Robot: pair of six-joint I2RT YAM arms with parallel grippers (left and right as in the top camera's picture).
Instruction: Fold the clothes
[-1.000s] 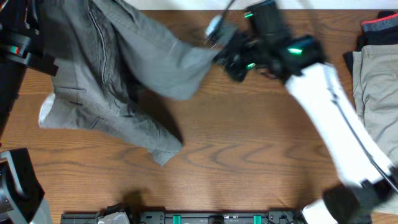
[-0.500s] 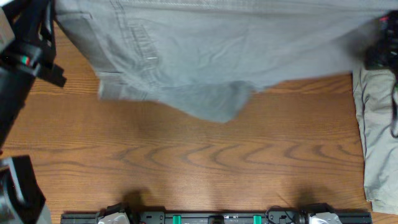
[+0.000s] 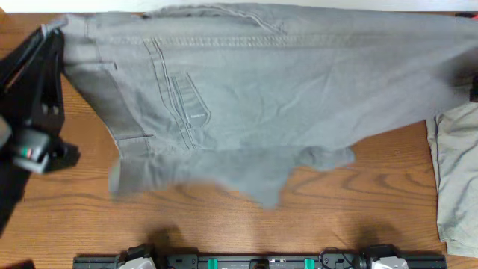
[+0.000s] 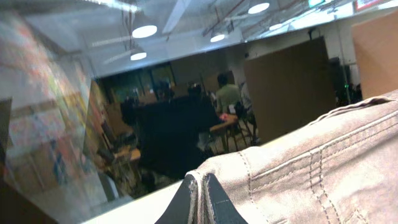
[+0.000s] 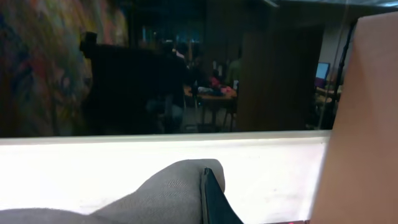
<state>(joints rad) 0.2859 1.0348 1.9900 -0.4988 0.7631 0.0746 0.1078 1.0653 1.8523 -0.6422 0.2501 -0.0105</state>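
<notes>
Shorts of grey cotton are held up and stretched from left to right over the far part of the table, a stitched pocket facing the camera. Only the overhead view gives this whole shape. It also shows the pale khaki trousers lying at the table's right edge. How the right pincers stand is seen only from the right wrist. In the left wrist view the left gripper is closed tight on a seamed corner of the grey cloth. In the right wrist view the right gripper is pinched on a rounded fold of it.
</notes>
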